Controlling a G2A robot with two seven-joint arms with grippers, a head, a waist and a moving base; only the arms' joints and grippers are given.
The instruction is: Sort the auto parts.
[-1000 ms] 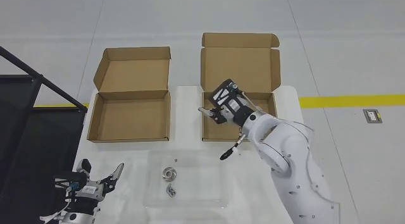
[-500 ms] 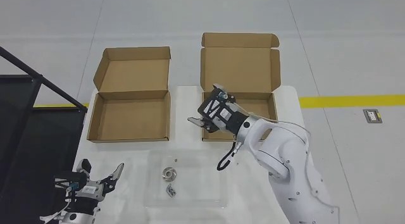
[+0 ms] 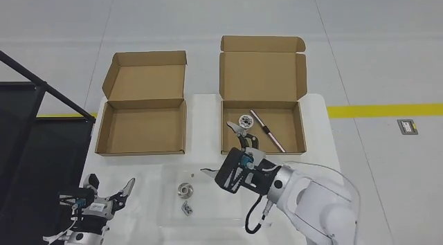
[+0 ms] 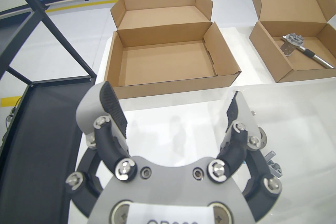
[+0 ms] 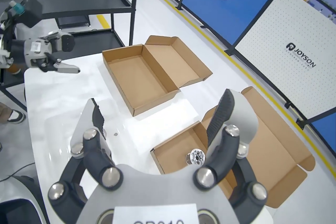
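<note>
Your right pincer (image 3: 225, 164) has pulled back from over the right box (image 3: 300, 127) in the last second. It now hangs above the near middle of the tabletop (image 3: 208, 117), at the far edge of the clear tray (image 3: 221, 210). With the arm out of the way, a flanged disc (image 3: 245, 120) and a rod (image 3: 266, 131) show lying in that box.

In its own wrist view the right pincer (image 5: 160, 101) stands spread wide, with nothing between the pads and nothing touching them. The left pincer (image 3: 112, 184) has stayed at the near left corner, equally wide and holding nothing, as the left wrist view (image 4: 170, 93) confirms.

I judge you're between drops and returning for the next piece. Three are left in the tray: a tiny piece near the far edge, a round part (image 3: 185, 189) and, nearer you, a small bracket (image 3: 186, 208), close together but apart. The tiny piece lies closest to your right pincer.

For the next move, carry the pincer over the piece you choose. Bring it down with the jaws either side of that piece and close only once the pads are level with it. Mind the tray wall on the way down. The left box (image 3: 142, 131) sits beside the right one.
</note>
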